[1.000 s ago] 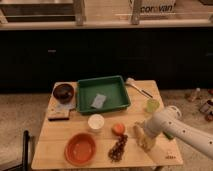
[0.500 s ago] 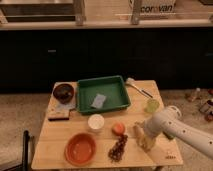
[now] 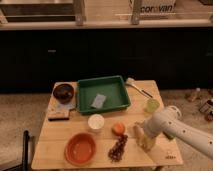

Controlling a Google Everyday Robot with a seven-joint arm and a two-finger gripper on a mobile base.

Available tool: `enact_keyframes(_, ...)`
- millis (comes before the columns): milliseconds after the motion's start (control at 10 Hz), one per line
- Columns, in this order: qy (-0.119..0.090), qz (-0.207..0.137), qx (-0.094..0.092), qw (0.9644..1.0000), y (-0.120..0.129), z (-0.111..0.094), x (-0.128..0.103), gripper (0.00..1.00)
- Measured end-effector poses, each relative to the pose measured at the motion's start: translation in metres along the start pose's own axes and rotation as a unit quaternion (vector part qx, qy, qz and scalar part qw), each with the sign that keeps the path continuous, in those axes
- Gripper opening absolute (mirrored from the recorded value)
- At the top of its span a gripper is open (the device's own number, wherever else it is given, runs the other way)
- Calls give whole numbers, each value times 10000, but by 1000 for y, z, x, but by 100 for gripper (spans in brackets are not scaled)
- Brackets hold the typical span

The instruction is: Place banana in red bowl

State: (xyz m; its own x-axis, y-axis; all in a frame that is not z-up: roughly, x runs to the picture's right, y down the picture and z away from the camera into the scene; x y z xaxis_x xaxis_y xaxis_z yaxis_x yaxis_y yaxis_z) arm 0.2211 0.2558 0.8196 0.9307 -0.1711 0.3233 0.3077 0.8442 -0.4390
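The banana (image 3: 138, 133) is a small pale yellow fruit lying on the wooden table (image 3: 50, 145), right of the orange fruit. My gripper (image 3: 143, 140) is at the end of the white arm (image 3: 172, 127), which comes in from the right. The gripper is down at the banana and covers part of it. The red bowl (image 3: 80, 148) stands at the front left of the table with nothing in it, well left of the gripper.
Between the gripper and the red bowl lie a dark grape bunch (image 3: 118, 148), an orange fruit (image 3: 118, 129) and a white cup (image 3: 95, 121). A green tray (image 3: 116, 85) holding a grey sponge (image 3: 99, 100) stands behind, with a brown bowl (image 3: 63, 91) at its left and a green cup (image 3: 152, 105) at its right.
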Motion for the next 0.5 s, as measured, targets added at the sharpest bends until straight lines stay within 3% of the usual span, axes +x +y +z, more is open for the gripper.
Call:
enact_keyframes(100, 0, 0, 0, 10000, 0, 0, 0, 79)
enact_keyframes(300, 0, 1, -3, 10000, 0, 0, 0, 68)
enact_keyframes(500, 0, 6, -6, 10000, 1, -1, 0, 45)
